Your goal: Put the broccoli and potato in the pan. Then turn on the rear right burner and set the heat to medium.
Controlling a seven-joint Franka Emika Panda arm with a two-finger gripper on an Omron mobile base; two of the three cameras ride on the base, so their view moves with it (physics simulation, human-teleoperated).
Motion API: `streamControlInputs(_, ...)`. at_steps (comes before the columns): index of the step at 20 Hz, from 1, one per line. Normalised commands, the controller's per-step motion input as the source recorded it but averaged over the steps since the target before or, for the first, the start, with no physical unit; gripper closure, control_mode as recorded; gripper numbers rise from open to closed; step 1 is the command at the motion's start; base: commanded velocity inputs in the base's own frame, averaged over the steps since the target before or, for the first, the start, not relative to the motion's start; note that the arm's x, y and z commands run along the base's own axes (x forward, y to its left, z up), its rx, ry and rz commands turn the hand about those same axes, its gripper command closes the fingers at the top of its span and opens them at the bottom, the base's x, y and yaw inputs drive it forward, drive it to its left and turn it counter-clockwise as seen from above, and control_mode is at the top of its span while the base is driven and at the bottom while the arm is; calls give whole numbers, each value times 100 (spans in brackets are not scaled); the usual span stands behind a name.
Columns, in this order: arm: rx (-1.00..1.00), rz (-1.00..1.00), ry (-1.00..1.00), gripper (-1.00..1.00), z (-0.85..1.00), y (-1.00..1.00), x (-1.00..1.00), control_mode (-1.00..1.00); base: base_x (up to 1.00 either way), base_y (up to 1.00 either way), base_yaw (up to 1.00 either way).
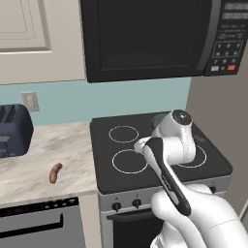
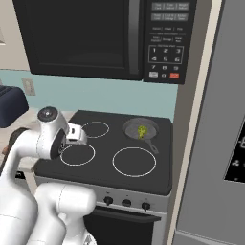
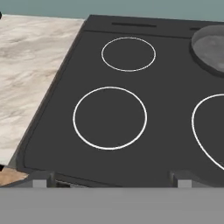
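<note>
Broccoli done, potato pickup coming next.
Broccoli (image 2: 142, 130) is sitting in the pan (image 2: 135, 127) on the stove's rear right burner; potato (image 1: 55, 173) is lying on the table near its front edge, left of the stove (image 1: 104, 179). Gripper (image 3: 109, 181) is hovering over the stove's front left, fingers spread, carrying nothing; it needs swinging left and down onto the potato.

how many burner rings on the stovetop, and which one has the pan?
4. Rear left ring, front left ring, front right ring; the rear right one is covered by the pan, which holds the broccoli.
</note>
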Motion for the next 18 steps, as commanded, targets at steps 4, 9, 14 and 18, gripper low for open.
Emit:
streamControlInputs(4, -1, -4, 0, -100, 21, 47, -8, -100, 0, 0, 0)
streamControlInputs(9, 0, -17, 2, -100, 9, 22, 0, -100, 0, 0, 0)
streamControlInputs(14, 0, -23, 5, -100, 15, 15, -1, -100, 0, 0, 0)
streamControlInputs(18, 3, -29, 1, -100, 23, 14, -1, -100, 0, 0, 0)
